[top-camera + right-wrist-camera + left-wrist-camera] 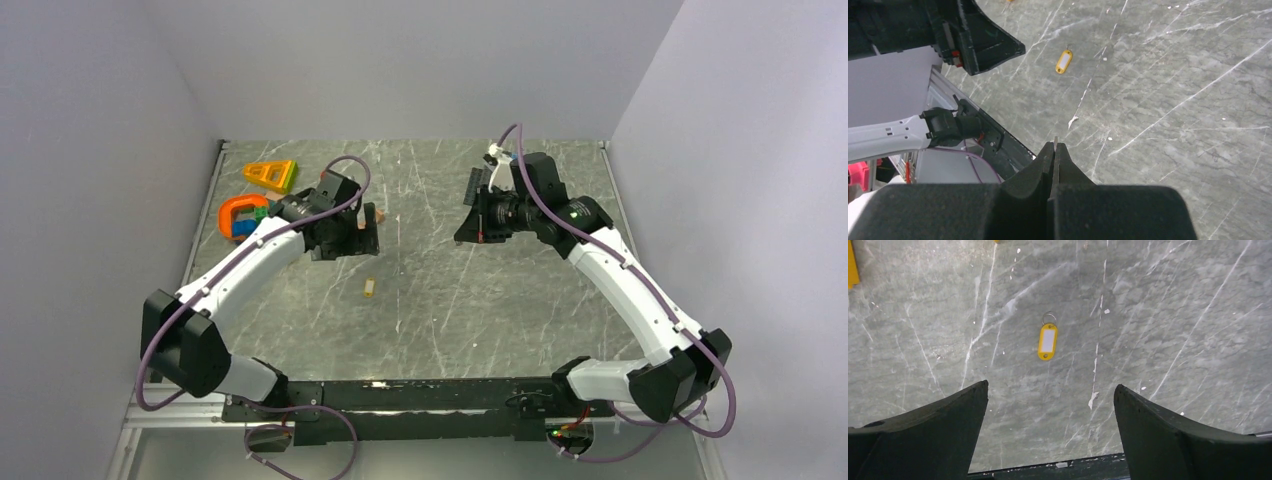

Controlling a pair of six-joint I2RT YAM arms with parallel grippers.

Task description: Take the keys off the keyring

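Centre of frame: keys [1047, 341] still on keyring [1049, 317]; left gripper [1050, 390] wide open, empty; right gripper [1054, 150] pressed closed. Removal not begun.

You have the key tag [369, 288] lying flat on the table [450, 320] between the two arms, closer to the left gripper [350, 242] than to the right gripper [468, 228] — and nearer the bases than either. The keyring [1049, 317] touches its far end. At the table's far left, a triangular toy [270, 175] sits behind an arched toy [238, 216].
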